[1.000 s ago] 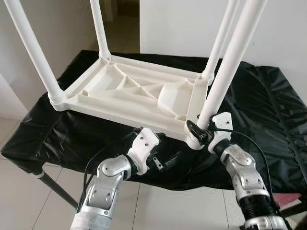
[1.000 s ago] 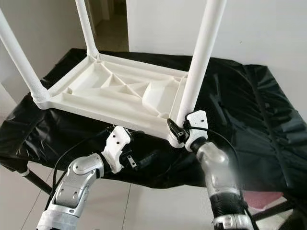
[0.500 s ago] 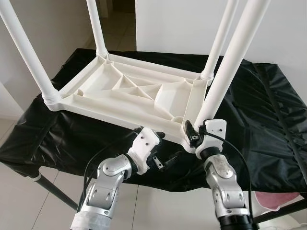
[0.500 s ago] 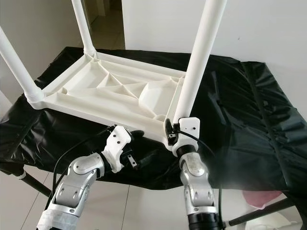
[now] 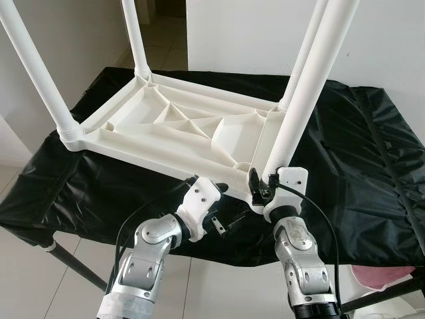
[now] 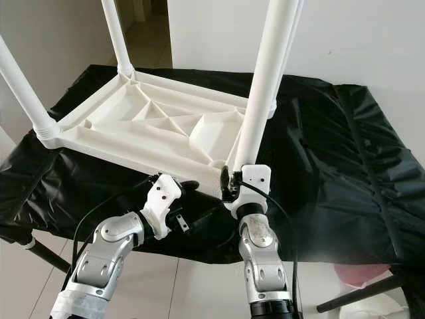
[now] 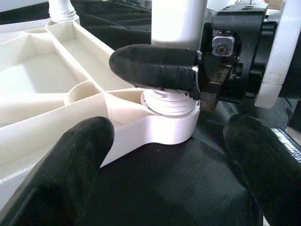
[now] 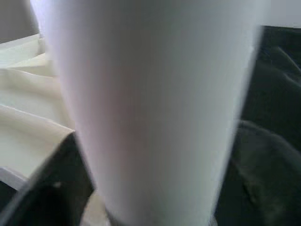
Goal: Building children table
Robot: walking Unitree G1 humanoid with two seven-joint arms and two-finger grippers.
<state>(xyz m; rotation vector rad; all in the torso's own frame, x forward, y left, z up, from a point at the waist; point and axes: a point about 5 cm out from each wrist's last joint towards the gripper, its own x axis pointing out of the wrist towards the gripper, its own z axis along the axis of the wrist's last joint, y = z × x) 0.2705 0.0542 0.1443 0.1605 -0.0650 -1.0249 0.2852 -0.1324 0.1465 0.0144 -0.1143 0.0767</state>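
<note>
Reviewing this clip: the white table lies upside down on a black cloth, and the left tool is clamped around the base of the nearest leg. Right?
Not quite: the right tool is clamped around the base of the nearest leg, as the left eye view shows. The left tool is open beside that corner. The white table does lie upside down on the black cloth.

A white plastic children's table (image 5: 179, 129) lies upside down on a black cloth, its ribbed underside facing up. Four round white legs stand upright from its corners: the near left leg (image 5: 36, 70), the far left leg (image 5: 135, 36), the far right leg (image 5: 302, 56) and the near right leg (image 5: 302, 100), which sits in its corner socket (image 7: 171, 110) at the tabletop's near edge.
</note>
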